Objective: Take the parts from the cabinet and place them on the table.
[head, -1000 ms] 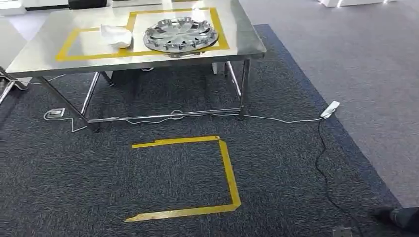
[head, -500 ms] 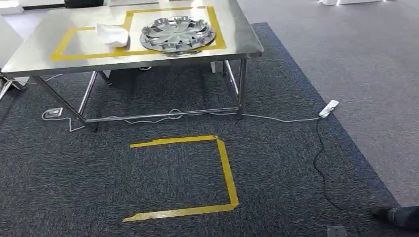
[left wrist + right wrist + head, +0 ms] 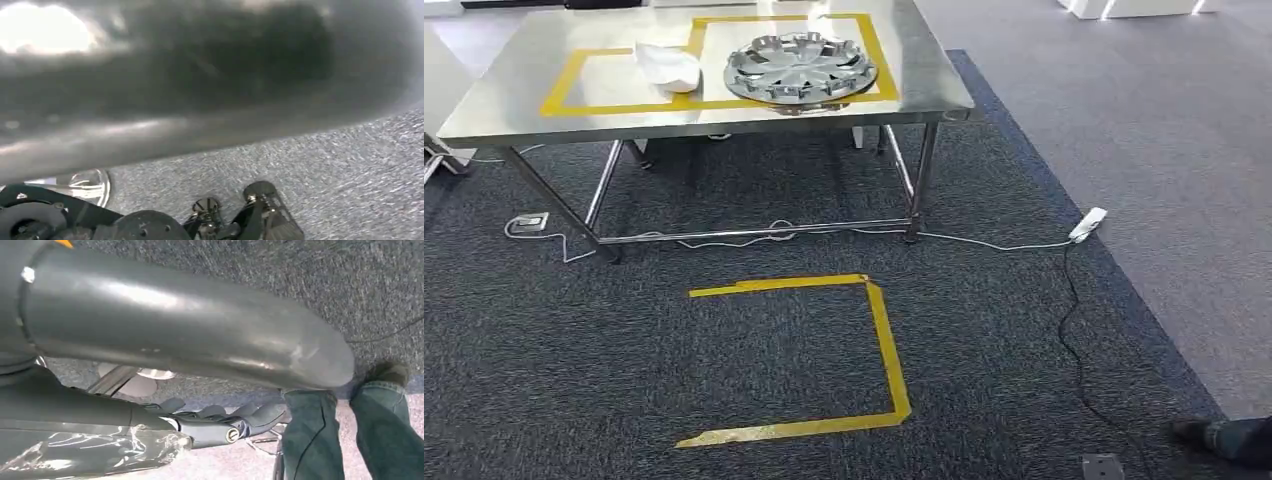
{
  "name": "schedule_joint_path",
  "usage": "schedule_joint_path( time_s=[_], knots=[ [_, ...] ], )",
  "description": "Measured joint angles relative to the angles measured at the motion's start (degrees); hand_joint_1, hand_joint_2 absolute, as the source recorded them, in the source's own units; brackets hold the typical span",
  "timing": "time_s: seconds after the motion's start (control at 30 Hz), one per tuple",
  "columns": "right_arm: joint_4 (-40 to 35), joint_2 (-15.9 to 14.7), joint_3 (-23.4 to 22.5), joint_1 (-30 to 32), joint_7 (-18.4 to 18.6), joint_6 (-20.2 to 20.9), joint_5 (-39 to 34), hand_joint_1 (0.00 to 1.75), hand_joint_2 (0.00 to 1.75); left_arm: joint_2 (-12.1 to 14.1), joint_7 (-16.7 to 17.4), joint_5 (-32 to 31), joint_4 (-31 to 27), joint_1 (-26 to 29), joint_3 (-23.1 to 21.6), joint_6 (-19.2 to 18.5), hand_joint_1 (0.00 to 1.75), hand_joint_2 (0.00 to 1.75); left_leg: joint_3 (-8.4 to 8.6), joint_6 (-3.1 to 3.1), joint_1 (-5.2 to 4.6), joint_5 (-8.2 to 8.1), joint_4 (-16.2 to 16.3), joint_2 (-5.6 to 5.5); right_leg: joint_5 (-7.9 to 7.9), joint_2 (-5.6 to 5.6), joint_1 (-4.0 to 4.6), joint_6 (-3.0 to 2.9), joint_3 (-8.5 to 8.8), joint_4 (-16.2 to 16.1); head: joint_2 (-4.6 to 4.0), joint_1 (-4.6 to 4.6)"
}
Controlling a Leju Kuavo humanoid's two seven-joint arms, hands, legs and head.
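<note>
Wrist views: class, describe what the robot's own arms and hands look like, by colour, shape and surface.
In the right wrist view, the right arm's cover is smooth, glossy, grey and rounded. The right hand has dark grey fingers, with crinkled clear film wrapped nearby. In the left wrist view, the left hand shows black fingers with bare metal parts.

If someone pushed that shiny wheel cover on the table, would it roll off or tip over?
Probably neither. The wheel cover lies flat on the steel table, so it would likely slide. Its thin spoked shell suggests it is light for its size. The polished tabletop looks slippery, so a push might carry it far.
</note>
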Motion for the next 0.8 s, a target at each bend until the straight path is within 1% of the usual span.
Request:
schedule_joint_path(
  time_s=[0.27,0.3,0.33,0.37,0.4,0.43,0.47,0.5,0.53,0.57,0.6,0.63,0.67,0.7,0.73,0.77,0.8],
  knots=[
    [0.37,-0.22,-0.09,0.01,-0.2,0.09,-0.04,0.0,0.0,0.02,0.11,0.57,-0.11,-0.08,1.01,0.04,0.0,0.0,0.0,0.04,0.01,-0.03,0.11,0.0,0.02,-0.01,0.03,0.12,-0.03,-0.01,0.0,-0.02],
    [0.39,-0.24,-0.11,0.01,-0.2,0.09,0.0,0.0,0.0,0.04,0.11,0.24,-0.13,-0.11,1.01,-0.42,0.0,0.0,-0.06,0.21,-0.13,-0.16,0.47,0.01,0.16,0.0,-0.07,0.32,-0.01,-0.18,0.0,-0.02],
    [0.46,-0.24,-0.11,-0.01,-0.13,0.09,0.22,0.0,0.0,0.04,-0.37,-1.01,-0.09,-0.11,1.01,-2.79,0.0,0.0,-0.18,0.52,-0.1,-0.3,0.6,0.0,0.15,-0.03,-0.15,0.57,-0.04,-0.13,0.02,-0.09],
    [0.59,-0.24,-0.11,-0.01,-0.05,0.11,0.59,0.0,0.0,0.02,-1.35,-2.9,0.28,-0.23,0.98,-6.38,0.0,0.0,-0.29,0.64,-0.1,-0.37,0.73,0.0,0.11,-0.04,-0.15,0.71,0.0,-0.12,0.0,-0.02],
    [0.79,-0.24,-0.11,-0.05,-0.02,0.07,0.79,0.0,0.0,0.02,-2.4,-3.89,0.91,-0.42,1.01,-8.77,0.0,0.0,-0.33,0.77,-0.11,-0.44,0.82,-0.01,0.11,-0.06,-0.17,0.79,0.04,-0.12,0.0,-0.09],
    [0.96,-0.24,-0.09,-0.13,0.09,0.02,0.96,0.0,0.0,0.02,-3.24,-4.04,1.49,-0.62,0.98,-9.93,0.0,0.0,-0.37,0.93,-0.17,-0.51,0.91,-0.01,0.16,-0.07,-0.23,0.94,0.05,-0.12,0.02,-0.07],
    [1.12,-0.24,-0.09,-0.17,0.09,-0.04,1.0,0.0,0.0,0.02,-3.48,-4.15,1.9,-0.81,0.83,-10.19,0.0,0.0,-0.35,1.17,-0.23,-0.19,1.02,-0.02,0.54,-0.05,-0.26,1.36,0.64,-0.14,0.02,-0.07],
    [1.22,-0.24,-0.09,-0.17,0.09,-0.13,1.0,0.0,0.0,0.02,-3.59,-4.17,2.18,-0.82,0.68,-10.08,0.0,0.0,-0.45,1.43,-0.25,0.04,0.97,-0.01,0.8,0.0,-0.25,1.72,0.69,-0.41,0.0,-0.07],
    [1.33,-0.24,-0.09,-0.14,0.11,-0.26,1.03,0.0,0.0,0.0,-3.63,-4.2,2.23,-0.81,0.63,-9.48,0.0,0.0,-0.46,1.97,0.01,0.76,-0.11,0.1,0.6,0.02,-0.2,2.04,0.73,-0.42,0.02,-0.02],
    [1.36,-0.33,-0.11,-0.09,0.13,-0.39,1.03,0.0,0.0,-0.07,-3.63,-4.11,2.25,-0.77,0.5,-8.98,0.0,0.0,-0.46,2.25,0.21,1.23,-0.49,0.46,-1.09,0.06,-0.22,1.75,-0.18,0.55,0.0,0.02],
    [1.36,-0.42,-0.11,-0.09,0.11,-0.5,1.03,0.0,0.0,-0.07,-3.63,-4.02,2.25,-0.68,0.33,-8.57,0.0,0.0,-0.9,2.57,0.2,1.44,-0.5,0.4,-3.81,0.15,0.08,1.51,-1.32,3.7,0.0,0.18],
    [1.4,-0.42,-0.11,-0.14,0.13,-0.5,1.05,0.0,0.0,-0.07,-3.55,-3.94,2.27,-0.6,0.18,-8.31,0.0,0.0,-1.34,2.68,0.04,1.55,-0.44,0.41,-6.5,0.25,0.16,1.51,-3.24,8.35,0.02,0.39],
    [1.4,-0.48,-0.11,-0.17,0.13,-0.52,1.05,0.0,0.0,-0.07,-3.43,-3.87,2.34,-0.49,-0.07,-8.22,0.0,0.0,-1.76,2.81,-0.19,1.81,-0.42,0.45,-8.87,0.3,0.23,1.48,-5.28,13.51,0.02,0.33],
    [1.42,-0.48,-0.11,-0.11,0.13,-0.52,1.05,0.0,0.0,-0.07,-3.41,-3.87,2.36,-0.55,-0.26,-8.2,0.0,0.0,-2.13,2.84,-0.35,2.03,-0.4,0.46,-10.11,0.31,0.29,1.47,-6.58,16.88,0.02,0.35],
    [1.55,-0.48,-0.11,-0.03,0.17,-0.5,1.05,0.0,0.0,-0.07,-3.32,-3.85,2.38,-0.57,-0.31,-8.17,0.0,0.0,-2.56,2.83,-0.55,2.28,-0.37,0.45,-9.91,0.31,0.31,1.42,-6.88,18.25,0.02,0.35],
    [1.64,-0.5,-0.11,-0.03,0.17,-0.52,1.09,0.0,0.0,-0.07,-3.15,-3.87,2.4,-0.55,-0.33,-8.26,0.0,0.0,-2.86,2.75,-0.64,2.52,-0.35,0.45,-8.23,0.31,0.33,1.3,-5.56,16.37,0.02,0.35],
    [1.71,-0.61,-0.11,-0.06,0.17,-0.52,1.14,0.0,0.0,-0.07,-3.02,-3.98,2.47,-0.56,-0.35,-8.61,0.0,0.0,-3.16,2.53,-0.67,2.79,-0.29,0.42,-5.53,0.3,0.33,1.09,-2.65,11.48,0.02,0.35]
  ],
)
